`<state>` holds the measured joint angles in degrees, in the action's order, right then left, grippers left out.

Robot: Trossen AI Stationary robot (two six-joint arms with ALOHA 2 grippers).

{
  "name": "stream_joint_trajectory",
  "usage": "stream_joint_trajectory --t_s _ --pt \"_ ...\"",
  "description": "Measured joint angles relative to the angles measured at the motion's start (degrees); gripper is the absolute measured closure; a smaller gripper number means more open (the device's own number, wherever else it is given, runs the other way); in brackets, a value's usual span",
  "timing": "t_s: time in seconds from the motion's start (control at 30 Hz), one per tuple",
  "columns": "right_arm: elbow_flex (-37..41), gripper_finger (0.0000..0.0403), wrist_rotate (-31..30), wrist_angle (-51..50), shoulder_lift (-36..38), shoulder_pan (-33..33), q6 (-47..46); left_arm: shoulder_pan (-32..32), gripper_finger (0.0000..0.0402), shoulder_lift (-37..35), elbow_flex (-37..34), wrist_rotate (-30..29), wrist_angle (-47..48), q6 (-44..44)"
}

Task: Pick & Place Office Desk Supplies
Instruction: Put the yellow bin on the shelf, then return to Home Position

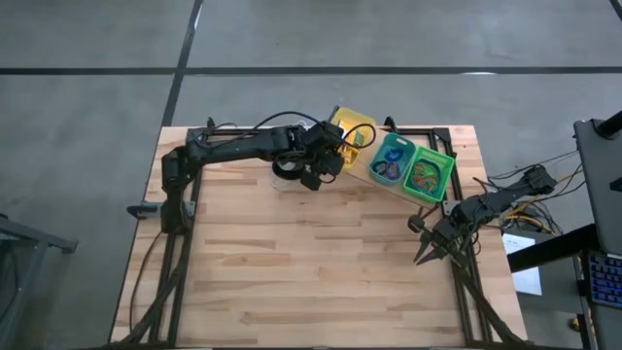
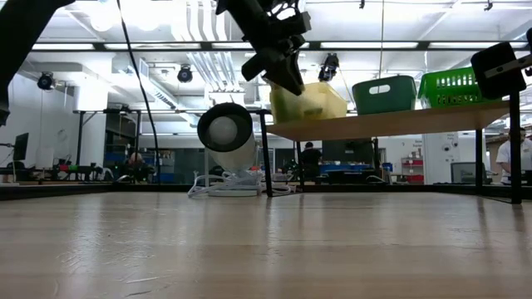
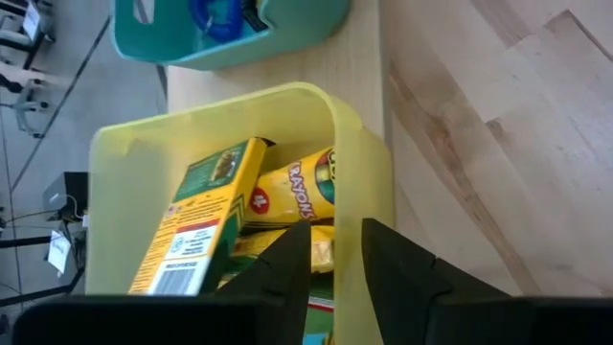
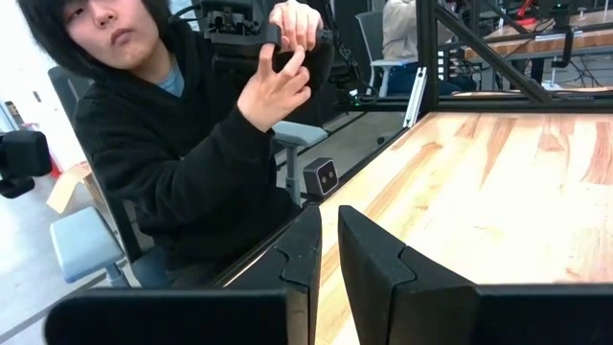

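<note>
**While Poised at the Yellow Bin: Parted, Gripping Nothing**

While hanging above the far side of the pale plank table (image 1: pixel 311 272), hovers as the left gripper (image 3: pixel 333 254) at the rim of the yellow bin (image 3: pixel 220 105). Glossy, translucent plastic there, with rounded corners and thin walls. Inside, flat cardboard crayon boxes (image 3: pixel 201 220) lying slantwise, one green and yellow with a barcode end, another yellow with printed lettering. Just beside, a teal bin (image 3: pixel 192 48) of the same smooth plastic, with blue loops (image 3: pixel 218 14) in it. Farther along, a green bin (image 1: pixel 428 173) with slotted sides, holding a tangle of coloured loops. All three in a row on a slanted wooden board (image 2: pixel 391 124), raised off the table. Near the yellow bin, a white desk lamp standing on its base.

Dark, blocky fingers (image 3: pixel 287 268), moderately apart. Straddles the yellow bin's near wall, one finger on the inner side and one on the outer. Clasps nothing; cannot tell whether either finger touches the plastic.

At the table's right edge, low and well apart from the bins, waits as the right gripper (image 4: pixel 326 254), all but closed, with only a thin slit between the fingers and nothing in it. Beyond it, a seated person (image 4: pixel 192 163) in a dark hooded top, hands raised.
</note>
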<state>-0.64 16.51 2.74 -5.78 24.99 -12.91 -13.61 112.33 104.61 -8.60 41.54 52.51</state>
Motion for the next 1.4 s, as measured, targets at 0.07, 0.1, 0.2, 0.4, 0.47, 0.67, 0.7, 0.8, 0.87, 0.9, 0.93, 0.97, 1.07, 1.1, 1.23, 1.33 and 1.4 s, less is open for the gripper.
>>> stream_joint_trajectory --t_s 0.07,0.1,0.2,0.4,0.47,0.67,0.7,0.8,0.87,0.9,0.93,0.97,1.07,1.1,1.23,1.33,1.4 --pt "0.0 0.0364 0.0 0.0 0.0 0.0 0.0 0.0 0.0304 0.0 0.4 0.0 0.0 0.0" --pt "0.0 0.0364 0.0 0.0 0.0 0.0 0.0 0.0 0.0304 0.0 0.5 0.0 0.0 0.0" --pt "0.0 0.0364 0.0 0.0 0.0 0.0 0.0 0.0 0.0304 0.0 0.7 -0.5 0.0 0.0" --pt "0.0 0.0364 0.0 0.0 0.0 0.0 0.0 0.2 0.0303 -0.1 2.5 -0.6 1.4 -2.0" --pt "0.0 0.0364 0.0 0.0 0.0 0.0 0.0 0.3 0.0302 -0.1 2.9 -0.6 2.0 -2.0" --pt "0.0 0.0364 0.0 0.0 0.0 0.0 0.0 1.4 0.0271 -0.1 4.7 -0.6 6.1 -1.7" --pt "0.0 0.0364 0.0 0.0 0.0 0.0 0.0 1.7 0.0264 -0.1 5.3 -0.6 7.1 -1.7" --pt "0.0 0.0364 0.0 0.0 0.0 0.0 0.0 3.4 0.0245 -0.4 7.4 -0.4 9.9 -1.7" --pt "0.0 0.0364 0.0 0.0 0.0 0.0 0.0 4.5 0.0235 -0.9 8.7 -0.4 11.5 -1.7" --pt "0.0 0.0364 0.0 0.0 0.0 0.0 0.0 5.0 0.0231 -1.2 9.3 -0.5 12.3 -1.8" --pt "0.0 0.0364 0.0 0.0 0.0 0.0 0.0 5.6 0.0227 -1.7 9.8 -0.6 12.8 -2.4" --pt "0.0 0.0364 0.0 0.0 0.0 0.0 0.0 6.2 0.0225 -2.1 10.0 -0.9 13.0 -3.5" --pt "0.0 0.0364 0.0 0.0 0.0 0.0 0.0 8.0 0.0223 -4.2 9.9 -1.3 12.8 -8.0" --pt "0.0 0.0364 0.0 0.0 0.0 0.0 0.0 8.5 0.0223 -4.9 9.7 -1.3 12.8 -9.8" --pt "0.0 0.0364 0.0 0.0 0.0 0.0 0.0 10.9 0.0226 -7.7 9.6 -1.3 13.3 -18.2" --pt "0.0 0.0364 0.0 0.0 0.0 0.0 0.0 12.9 0.0233 -9.5 9.6 -1.2 15.1 -24.1" --pt "0.0 0.0364 0.0 0.0 0.0 0.0 0.0 14.5 0.0240 -10.5 9.6 -0.9 17.2 -27.3"
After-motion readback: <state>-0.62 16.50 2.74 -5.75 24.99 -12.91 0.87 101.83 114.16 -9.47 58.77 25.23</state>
